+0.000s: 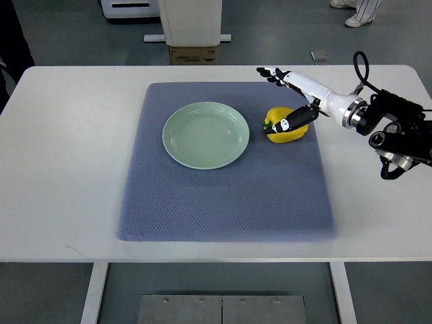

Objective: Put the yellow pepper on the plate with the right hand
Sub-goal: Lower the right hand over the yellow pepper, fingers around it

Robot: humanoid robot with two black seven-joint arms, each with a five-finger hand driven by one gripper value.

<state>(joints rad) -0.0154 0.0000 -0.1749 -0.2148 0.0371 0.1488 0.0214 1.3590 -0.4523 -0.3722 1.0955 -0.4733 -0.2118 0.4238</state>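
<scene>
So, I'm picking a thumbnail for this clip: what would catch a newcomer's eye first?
Probably the yellow pepper, bright against the blue-grey mat, lying just right of the pale green plate, which is empty at the mat's upper middle. Next, the white and black right hand reaching in from the right edge, thumb over the pepper and fingers stretched out beyond it, not closed around it.

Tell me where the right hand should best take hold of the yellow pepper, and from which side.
Around its rounded body, coming from the right. The yellow pepper lies on the mat just right of the plate, and the right hand is already over that side, thumb low against it and fingers spread above, so closing there looks simplest.
</scene>
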